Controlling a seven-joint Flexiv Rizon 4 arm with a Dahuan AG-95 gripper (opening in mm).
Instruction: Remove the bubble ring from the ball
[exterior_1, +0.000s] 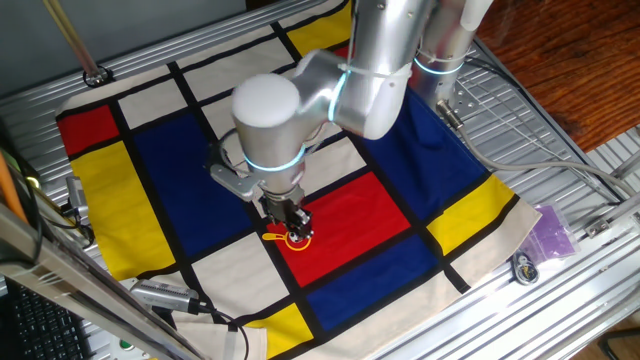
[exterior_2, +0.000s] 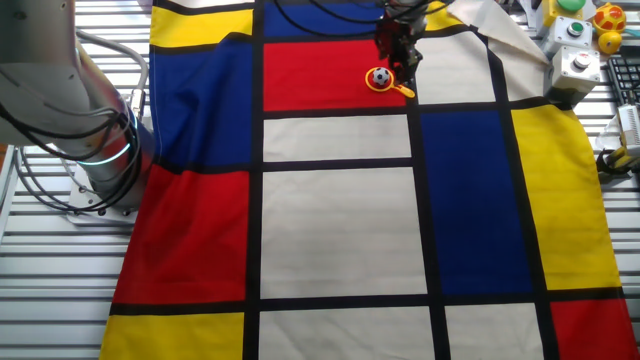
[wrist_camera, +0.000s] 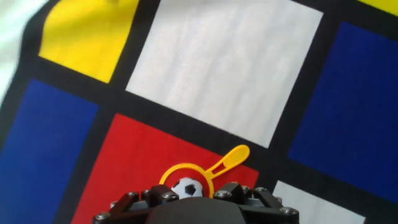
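The bubble ring (wrist_camera: 181, 169) is a yellow-orange hoop lying flat on a red square of the cloth. Its short handle (wrist_camera: 231, 158) points away to the upper right. The ball (wrist_camera: 186, 188), white with black patches, sits inside the hoop. My gripper (exterior_1: 293, 228) hangs just above ring and ball, and its dark body fills the bottom edge of the hand view. The jaws stand a little apart with the ball showing in the gap, and they hold nothing. The other fixed view shows the ball (exterior_2: 379, 78) in the ring (exterior_2: 392, 86) right below the fingers.
A checked red, blue, yellow and white cloth (exterior_2: 340, 230) covers the table. A button box (exterior_2: 578, 64) and small yellow and red items sit at the cloth's corner. A purple bag (exterior_1: 552, 232) lies off the cloth on the metal table.
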